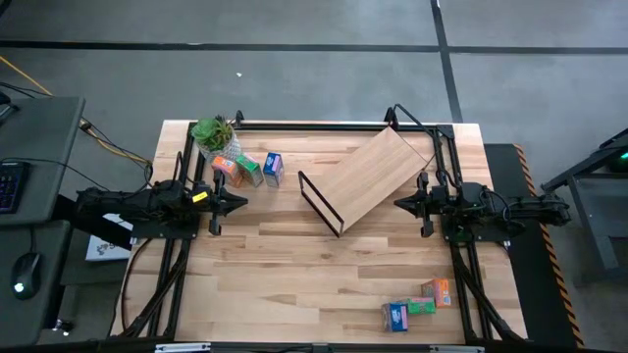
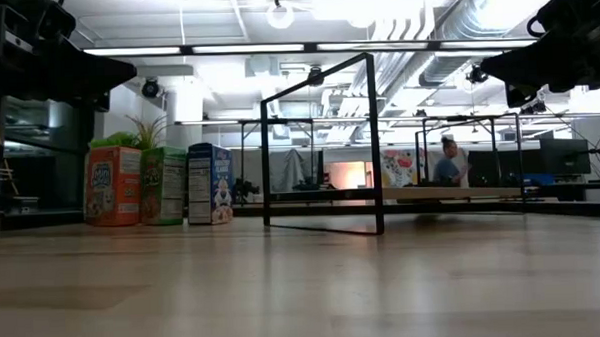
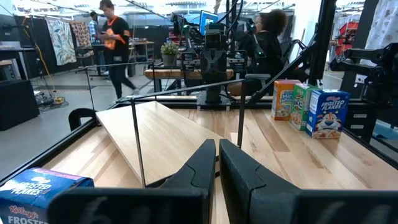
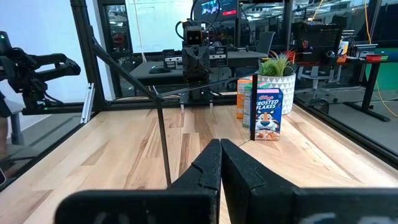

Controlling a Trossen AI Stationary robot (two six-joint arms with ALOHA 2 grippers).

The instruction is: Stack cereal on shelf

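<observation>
Overhead arrangement of a wooden counter (image 1: 294,265) with two dark arms parked at opposite sides. The left gripper (image 1: 242,203) sits at the counter's left edge, pointing inward, its fingers (image 3: 199,165) pressed together and holding nothing. The right gripper (image 1: 397,204) sits at the right edge, facing the left one, its fingers (image 4: 208,165) likewise together and empty. Both hang above the surface, as the table-height view shows.

The shelf (image 1: 368,176), a light wood panel in a thin black frame, lies between the two grippers, turned at an angle to the counter's edges, with its black end frame (image 1: 319,204) toward the near left. In the table-height view this frame (image 2: 319,148) stands upright as an open rectangle.

The cereal is in two groups, none of it on the shelf. One group of three boxes stands in a row at the far left of the counter: an orange box (image 1: 227,169), a green box (image 1: 248,171) and a blue box (image 1: 273,168), beside a potted plant (image 1: 216,133). They stand upright and side by side, to the left of the shelf and apart from it. The second group (image 1: 417,306), also blue, green and orange, is at the near right corner, well apart from the shelf.

People (image 3: 112,37) are visible in the room beyond the counter.
</observation>
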